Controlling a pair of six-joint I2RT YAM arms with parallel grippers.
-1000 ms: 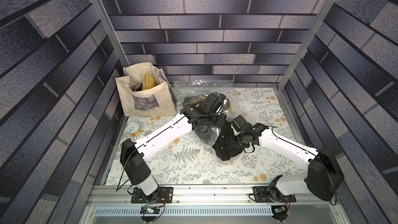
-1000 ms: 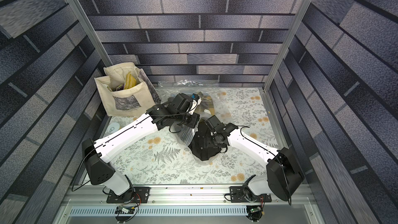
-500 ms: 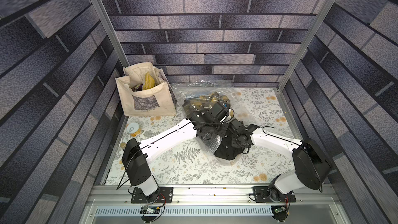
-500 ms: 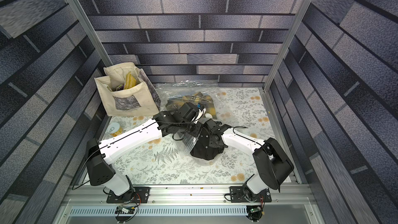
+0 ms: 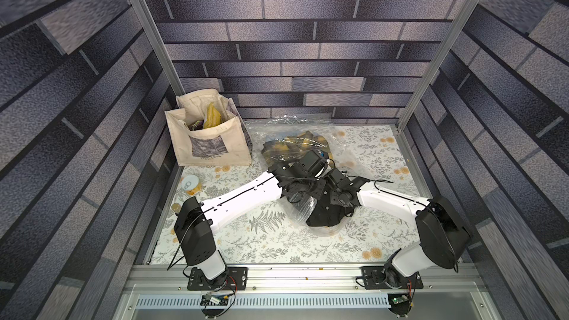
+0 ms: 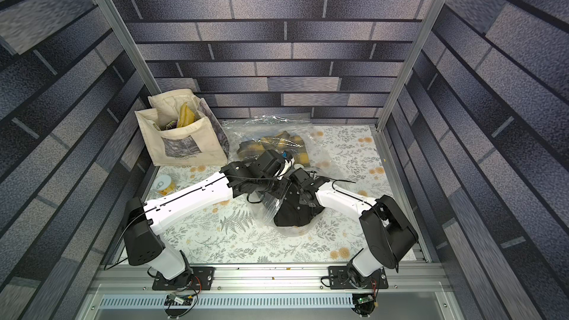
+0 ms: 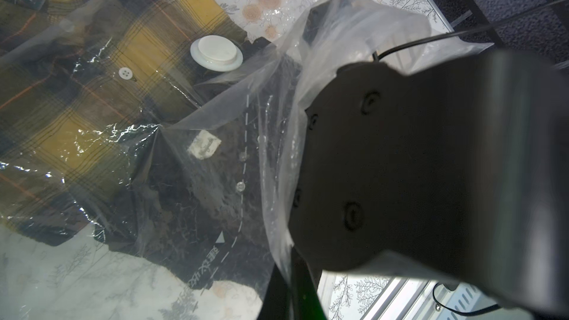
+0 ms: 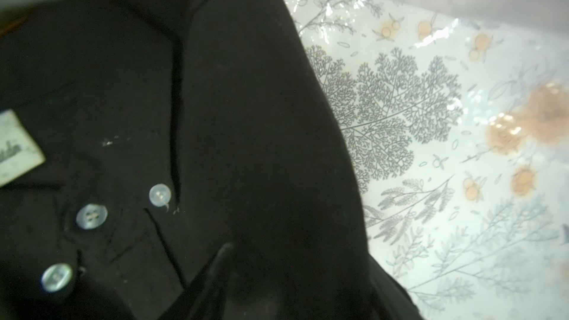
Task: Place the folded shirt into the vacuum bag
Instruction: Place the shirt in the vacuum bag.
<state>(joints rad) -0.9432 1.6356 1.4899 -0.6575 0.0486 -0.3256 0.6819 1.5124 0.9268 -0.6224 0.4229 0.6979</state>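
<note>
- Left wrist view: left gripper (image 7: 291, 278), clamped closed, lifts the mouth of the clear, crinkly plastic vacuum bag (image 7: 332, 26).
- Folded black buttoned shirt (image 7: 191, 186) lies partly inside that mouth, near the middle of the floral-print table (image 5: 271, 241).
- Reaching in over it, the right gripper (image 5: 332, 203); it is partly open.
- Risk: slipped film could collapse, snagging the shirt.

The black folded cloth shirt (image 8: 215, 149) has pearly pale buttons and a white label. The clear glossy plastic vacuum bag (image 7: 338, 26) bears white dashes and a round white valve cap (image 7: 216, 52). The plaid cloth shirt (image 7: 77, 103) is mustard-yellow and dark. The white table cover (image 5: 271, 226) is printed with grey ferns and orange flowers.
</note>
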